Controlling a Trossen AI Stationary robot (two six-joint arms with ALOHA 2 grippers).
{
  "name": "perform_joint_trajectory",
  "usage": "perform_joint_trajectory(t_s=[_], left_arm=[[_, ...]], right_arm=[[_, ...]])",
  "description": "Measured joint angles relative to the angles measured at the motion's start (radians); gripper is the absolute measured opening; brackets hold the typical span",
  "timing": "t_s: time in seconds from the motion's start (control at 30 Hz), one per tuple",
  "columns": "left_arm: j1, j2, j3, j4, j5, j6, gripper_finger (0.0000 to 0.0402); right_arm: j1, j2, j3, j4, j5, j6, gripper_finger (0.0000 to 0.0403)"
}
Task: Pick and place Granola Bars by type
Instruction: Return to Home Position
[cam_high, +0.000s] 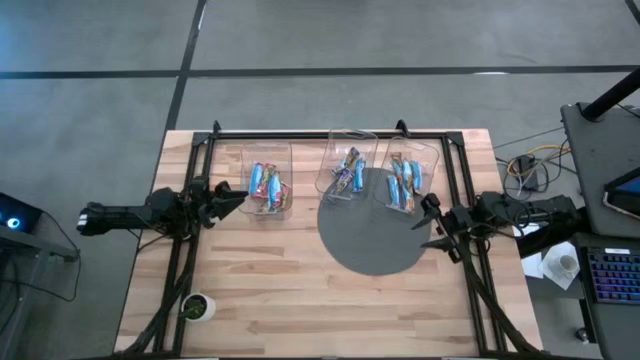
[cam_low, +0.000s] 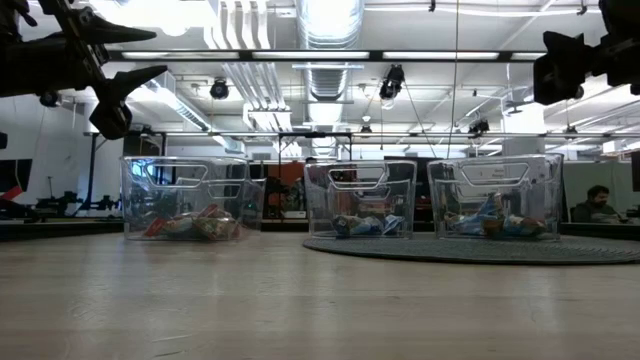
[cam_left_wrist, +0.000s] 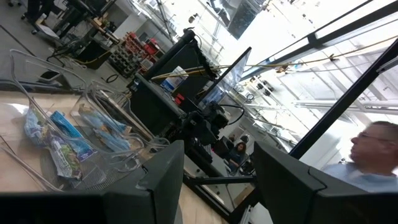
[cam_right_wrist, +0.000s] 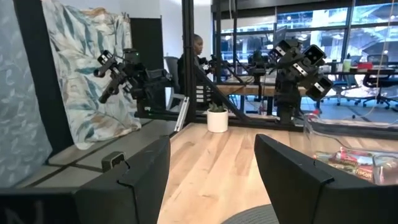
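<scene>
Three clear plastic bins stand in a row at the table's far side, each holding granola bars. The left bin holds light blue and red multicoloured bars. The middle bin holds purple-dark and blue bars. The right bin holds light blue and multicoloured bars. My left gripper hangs open above the table, just left of the left bin. My right gripper is open too, raised near the right bin's near right corner. Neither carries anything.
A dark round mat lies under the middle and right bins. A small white cup with a plant stands near the table's near left corner. Black frame rails run along the far edge and both sides. People show in the room behind.
</scene>
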Motion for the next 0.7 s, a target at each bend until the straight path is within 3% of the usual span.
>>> perform_joint_trajectory(t_s=[0.7], left_arm=[[0.000, 0.000, 0.000, 0.000, 0.000, 0.000, 0.0177]], right_arm=[[-0.003, 0.000, 0.000, -0.001, 0.000, 0.026, 0.0224]])
